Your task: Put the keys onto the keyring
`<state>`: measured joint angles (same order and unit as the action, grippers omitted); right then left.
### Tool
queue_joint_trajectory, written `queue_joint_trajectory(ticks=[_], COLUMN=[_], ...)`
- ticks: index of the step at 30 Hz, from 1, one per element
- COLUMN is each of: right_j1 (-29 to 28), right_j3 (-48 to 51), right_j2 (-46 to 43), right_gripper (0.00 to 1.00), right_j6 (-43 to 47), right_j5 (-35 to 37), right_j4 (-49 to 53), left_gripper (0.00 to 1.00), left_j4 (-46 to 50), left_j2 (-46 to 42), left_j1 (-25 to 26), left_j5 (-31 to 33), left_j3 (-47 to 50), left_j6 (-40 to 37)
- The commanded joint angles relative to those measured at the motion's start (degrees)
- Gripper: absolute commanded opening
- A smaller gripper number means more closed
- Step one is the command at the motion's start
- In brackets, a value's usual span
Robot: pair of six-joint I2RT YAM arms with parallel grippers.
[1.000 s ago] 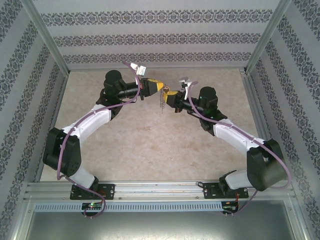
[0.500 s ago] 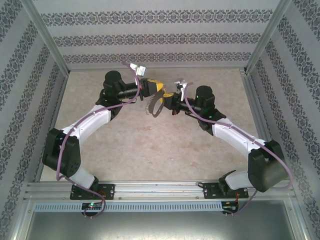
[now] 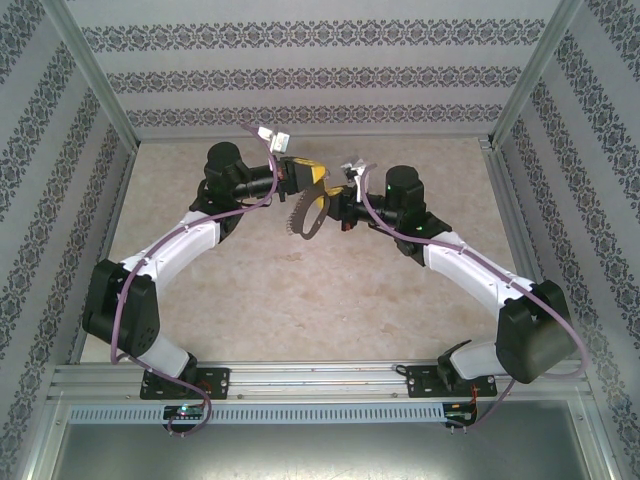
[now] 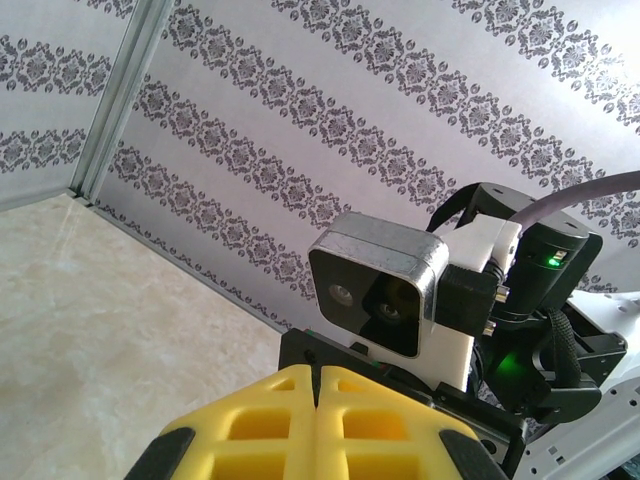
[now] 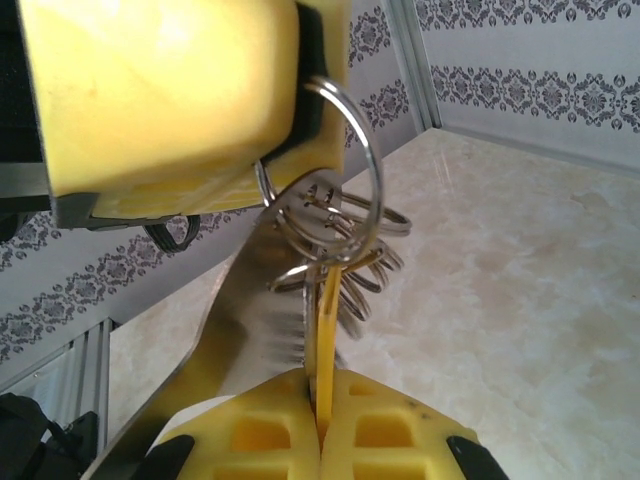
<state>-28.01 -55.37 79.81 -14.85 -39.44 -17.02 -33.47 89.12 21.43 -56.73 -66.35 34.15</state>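
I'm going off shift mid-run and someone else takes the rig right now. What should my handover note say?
The left gripper is shut on the keyring, apparently gripping it at its fringe of silver rings, in the air above the table.
The right gripper is shut on the key, which sits edge-on between its pads and points up into the rings.
Done: both things are lifted and brought together between the arms.
Left: I cannot tell whether the key is already on a ring. Check that, finish the threading if needed, then let go.
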Motion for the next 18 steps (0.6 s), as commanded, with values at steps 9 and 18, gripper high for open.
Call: queue_joint_trajectory(ticks=[9, 18], right_j1=[0.2, 8.9], right_j3=[1.1, 6.0], right_j2=[-2.7, -11.1], right_gripper=[0.34, 0.41], right_j6=[1.3, -5.2], right_j5=[-0.6, -4.6], right_j4=[1.2, -3.6], left_gripper=[0.0, 0.0], left_j4=[-3.3, -4.5], left_j2=[-2.4, -1.7], left_j1=[1.0, 1.0], left_j5=[0.8, 1.4], left_j3=[0.9, 1.6], left_j6=[-2.0, -1.2])
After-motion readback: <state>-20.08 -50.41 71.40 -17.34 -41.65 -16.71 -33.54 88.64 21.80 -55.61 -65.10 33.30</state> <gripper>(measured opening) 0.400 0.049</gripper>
